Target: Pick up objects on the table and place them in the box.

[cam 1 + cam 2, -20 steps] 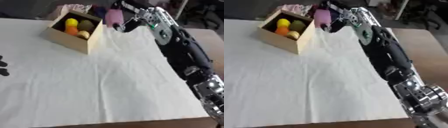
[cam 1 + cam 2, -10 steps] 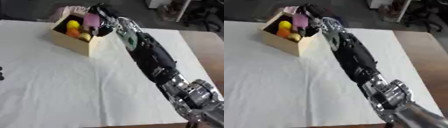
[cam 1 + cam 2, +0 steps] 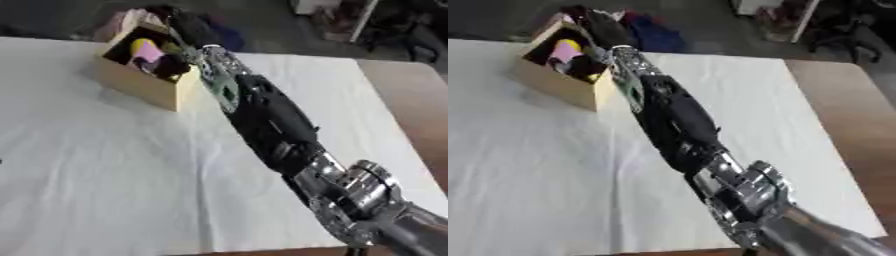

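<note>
Since the earlier frame right hand (image 3: 175, 62) carried pink object (image 3: 146, 50) into box (image 3: 140, 82), fingers apparently curled round it; looked light, rigid, best gripped mid-body.

The right hand (image 3: 171, 65) reaches into the box (image 3: 140, 82) at the worktop's (image 3: 105, 175) far left. Inside, a block (image 3: 147, 51) lies just left of the fingers (image 3: 175, 67); a round object (image 3: 136, 45) sits behind it.
</note>
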You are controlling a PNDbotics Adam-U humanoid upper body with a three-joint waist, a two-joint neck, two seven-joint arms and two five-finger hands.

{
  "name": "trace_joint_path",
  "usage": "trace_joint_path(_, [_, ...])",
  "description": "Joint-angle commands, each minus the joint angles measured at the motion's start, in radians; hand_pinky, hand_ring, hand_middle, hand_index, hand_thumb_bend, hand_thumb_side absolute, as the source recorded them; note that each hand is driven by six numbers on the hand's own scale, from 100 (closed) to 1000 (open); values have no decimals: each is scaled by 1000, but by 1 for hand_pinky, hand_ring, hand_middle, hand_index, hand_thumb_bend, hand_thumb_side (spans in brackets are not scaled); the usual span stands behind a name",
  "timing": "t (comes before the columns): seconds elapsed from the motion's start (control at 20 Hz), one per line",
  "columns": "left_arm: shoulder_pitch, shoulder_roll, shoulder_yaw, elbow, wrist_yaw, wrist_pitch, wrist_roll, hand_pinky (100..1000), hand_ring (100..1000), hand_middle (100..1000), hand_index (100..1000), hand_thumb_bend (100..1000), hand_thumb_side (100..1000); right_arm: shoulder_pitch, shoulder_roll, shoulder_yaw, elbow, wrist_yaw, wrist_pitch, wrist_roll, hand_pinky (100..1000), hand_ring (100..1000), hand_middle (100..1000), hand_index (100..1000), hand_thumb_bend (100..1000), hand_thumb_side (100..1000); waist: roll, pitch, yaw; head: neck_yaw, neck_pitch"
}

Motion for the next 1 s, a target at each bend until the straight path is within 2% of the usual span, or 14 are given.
trace_joint_path(0.05, [-9, 10, 6, -19, 4, 0, -1, 759, 567, 615, 782, 100, 724, -25, -29, 5, -49, 13, 11, -8, 798, 794, 897, 975, 452, 443, -7, -6, -6, 4, -7])
trace_joint_path(0.2, [-4, 11, 12, -18, 2, 0, 5, 759, 568, 614, 781, 100, 724, -12, -57, 14, -97, -62, -7, -6, 775, 766, 861, 951, 371, 399, -7, -7, -21, 16, -5])
trace_joint_path(0.4, [7, 14, 22, -15, -3, 1, 16, 759, 568, 614, 780, 100, 725, 37, -120, 47, -214, -305, -28, 28, 745, 729, 809, 921, 264, 347, -7, -10, -49, 39, 2])
trace_joint_path(0.55, [13, 17, 28, -14, -6, 0, 24, 759, 568, 614, 779, 100, 724, 99, -178, 82, -343, -472, -11, 60, 732, 713, 794, 910, 216, 332, -7, -13, -66, 57, 12])
trace_joint_path(0.8, [24, 14, 35, -9, -8, 1, 36, 758, 570, 613, 776, 100, 724, 268, -250, 92, -599, -718, 44, 60, 701, 669, 748, 873, 123, 330, -8, -19, -92, 82, 27])
trace_joint_path(1.0, [34, 10, 43, -3, -13, 1, 50, 757, 569, 610, 773, 100, 727, 439, -217, 49, -760, -857, 94, 0, 682, 630, 705, 829, 100, 344, -5, -23, -110, 103, 37])
